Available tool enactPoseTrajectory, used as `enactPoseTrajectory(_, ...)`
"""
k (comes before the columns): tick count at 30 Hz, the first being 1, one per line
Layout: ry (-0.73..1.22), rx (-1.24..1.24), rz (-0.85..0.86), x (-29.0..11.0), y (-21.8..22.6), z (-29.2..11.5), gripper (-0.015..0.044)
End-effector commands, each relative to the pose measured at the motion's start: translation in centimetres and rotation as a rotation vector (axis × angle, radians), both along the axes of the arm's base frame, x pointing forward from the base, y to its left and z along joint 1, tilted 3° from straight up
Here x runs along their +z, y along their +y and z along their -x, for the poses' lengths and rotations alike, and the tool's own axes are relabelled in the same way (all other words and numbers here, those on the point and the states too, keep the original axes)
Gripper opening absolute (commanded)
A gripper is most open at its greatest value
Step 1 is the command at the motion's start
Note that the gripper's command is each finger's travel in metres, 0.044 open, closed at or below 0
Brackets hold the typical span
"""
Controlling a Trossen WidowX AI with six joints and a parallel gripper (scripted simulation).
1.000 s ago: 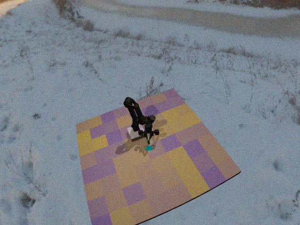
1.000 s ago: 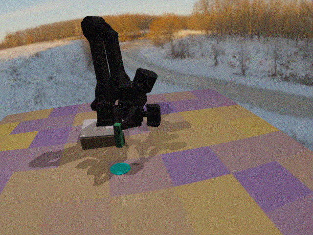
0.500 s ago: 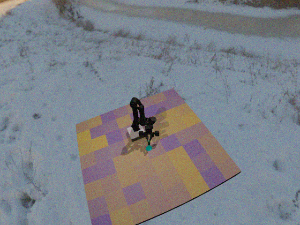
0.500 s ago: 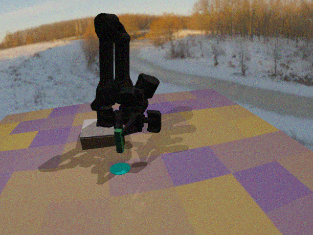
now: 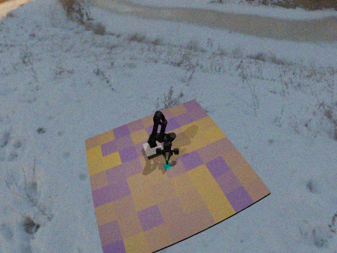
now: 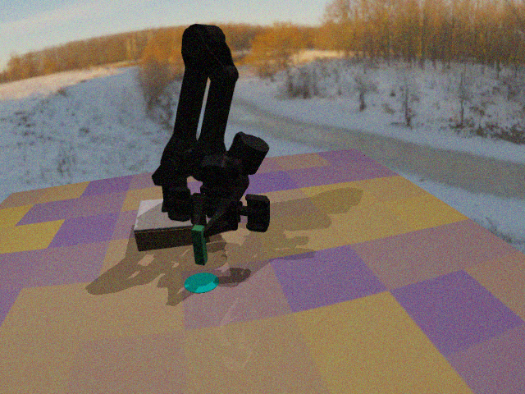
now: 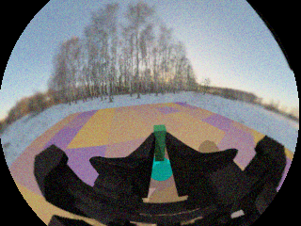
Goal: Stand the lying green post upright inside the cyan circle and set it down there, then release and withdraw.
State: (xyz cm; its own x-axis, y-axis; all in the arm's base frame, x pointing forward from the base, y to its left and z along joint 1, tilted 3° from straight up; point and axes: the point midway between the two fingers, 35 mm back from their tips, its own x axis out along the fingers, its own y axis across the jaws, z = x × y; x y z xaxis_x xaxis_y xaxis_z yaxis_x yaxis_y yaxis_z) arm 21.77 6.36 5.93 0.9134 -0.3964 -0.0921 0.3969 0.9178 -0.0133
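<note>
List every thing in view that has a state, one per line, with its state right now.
green post: upright, held by its top end, hanging in the air above the circle, not yet set down.
gripper: shut on the green post, pointing down.
cyan circle: flat on the mat, uncovered, nothing standing in it.
arm: folded steeply over its base, wrist low.

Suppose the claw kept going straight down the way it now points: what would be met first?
Probably the cyan circle. The claw points down, shut on the upright green post, whose lower end hangs just above the circle; depth is uncertain.
</note>
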Motion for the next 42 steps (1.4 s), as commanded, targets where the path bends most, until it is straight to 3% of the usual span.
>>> enactPoseTrajectory(1, -0.002, -0.006, 0.0, -0.4, -0.2, 0.1, 0.0023)
enactPoseTrajectory(42, 0.02, -0.02, 0.007, -4.0, -0.3, 0.1, 0.0023)
